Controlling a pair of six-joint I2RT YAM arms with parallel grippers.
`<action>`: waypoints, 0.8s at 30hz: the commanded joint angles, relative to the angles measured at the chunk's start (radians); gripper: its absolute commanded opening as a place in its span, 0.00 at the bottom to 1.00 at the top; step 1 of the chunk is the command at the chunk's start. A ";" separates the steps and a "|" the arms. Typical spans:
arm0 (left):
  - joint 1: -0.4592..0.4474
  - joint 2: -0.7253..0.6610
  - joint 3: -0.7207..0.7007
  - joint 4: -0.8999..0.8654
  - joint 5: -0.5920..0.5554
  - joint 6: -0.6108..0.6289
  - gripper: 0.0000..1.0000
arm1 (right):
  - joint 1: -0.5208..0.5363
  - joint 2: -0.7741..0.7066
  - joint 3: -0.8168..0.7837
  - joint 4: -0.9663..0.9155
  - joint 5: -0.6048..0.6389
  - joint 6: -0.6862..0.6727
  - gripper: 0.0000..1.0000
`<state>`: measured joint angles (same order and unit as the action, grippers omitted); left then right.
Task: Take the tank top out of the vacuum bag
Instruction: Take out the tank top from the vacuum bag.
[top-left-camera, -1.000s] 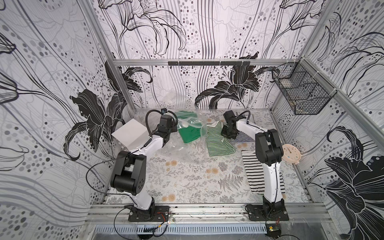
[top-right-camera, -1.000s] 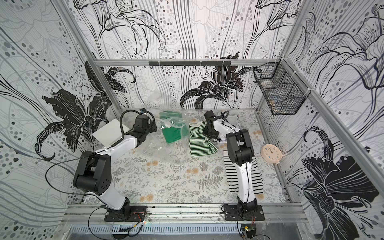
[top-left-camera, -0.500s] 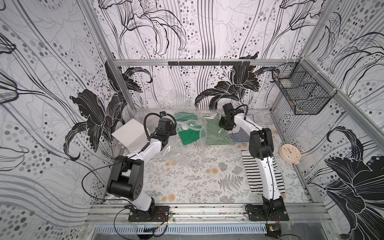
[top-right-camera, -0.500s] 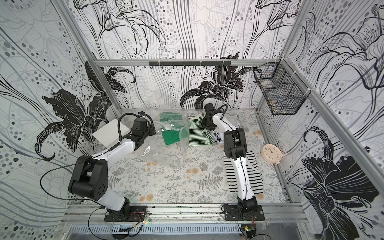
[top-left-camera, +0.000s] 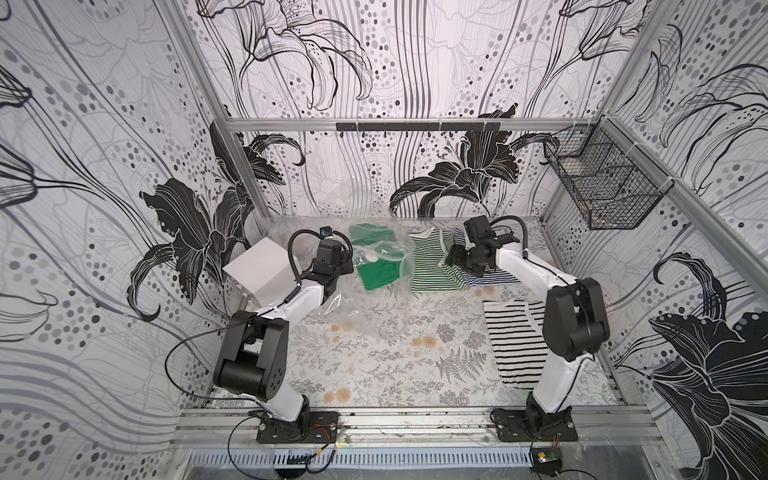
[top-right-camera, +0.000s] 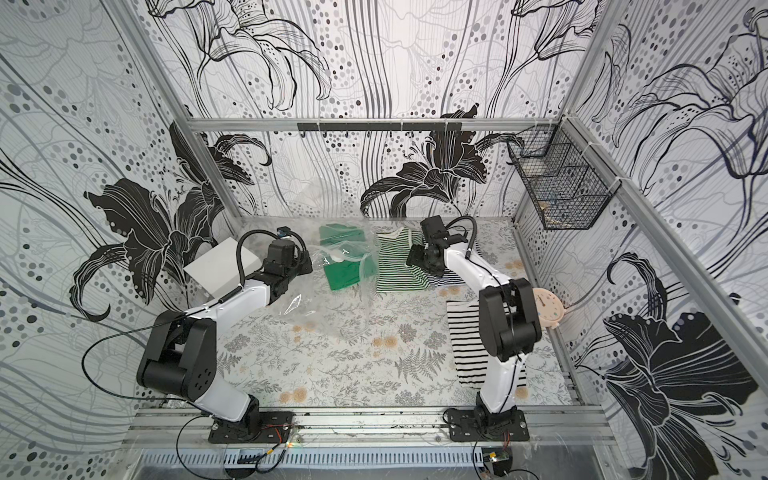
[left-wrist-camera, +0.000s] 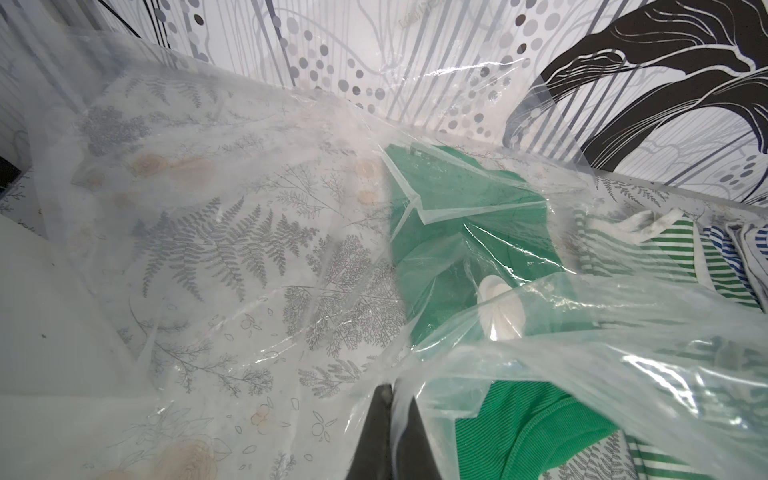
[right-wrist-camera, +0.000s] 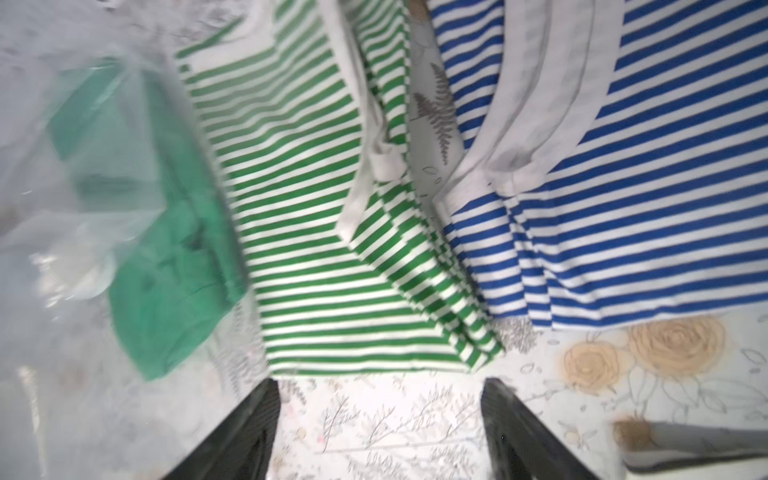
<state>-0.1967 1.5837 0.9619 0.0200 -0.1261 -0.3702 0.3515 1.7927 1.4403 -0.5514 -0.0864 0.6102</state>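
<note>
The vacuum bag (top-left-camera: 365, 309) is clear crinkly plastic spread over the back left of the table, with its white valve cap (top-left-camera: 371, 258) showing. A solid green garment (top-left-camera: 379, 277) lies under its plastic. A green-and-white striped tank top (top-left-camera: 430, 266) lies flat just right of the bag's edge and looks outside it. My left gripper (left-wrist-camera: 392, 390) is shut on a fold of the bag plastic. My right gripper (right-wrist-camera: 380, 386) hovers open over the table at the striped top's (right-wrist-camera: 316, 249) hem, holding nothing.
A blue-striped top (top-left-camera: 494, 277) lies right of the green-striped one. A black-striped garment (top-left-camera: 515, 340) lies beside the right arm's base. A white box (top-left-camera: 259, 270) stands at the left wall. A wire basket (top-left-camera: 602, 195) hangs on the right wall. A pink round object (top-right-camera: 546, 311) sits at the right edge.
My right gripper carried the green-striped top toward the back, beside the blue-striped one, then opened and let it go. My left gripper stayed shut on the bag.
</note>
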 joint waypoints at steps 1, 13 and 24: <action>-0.020 0.001 -0.013 0.049 0.036 -0.003 0.00 | 0.122 -0.096 -0.081 0.064 0.012 0.043 0.78; -0.077 0.042 0.039 0.014 0.048 0.015 0.00 | 0.484 0.071 0.012 0.163 -0.011 0.160 0.71; -0.086 -0.016 0.026 -0.036 0.034 -0.006 0.00 | 0.426 0.382 0.221 0.209 0.007 0.293 0.66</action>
<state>-0.2771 1.6058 0.9733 -0.0128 -0.0948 -0.3683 0.8127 2.1319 1.6268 -0.3542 -0.0864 0.8471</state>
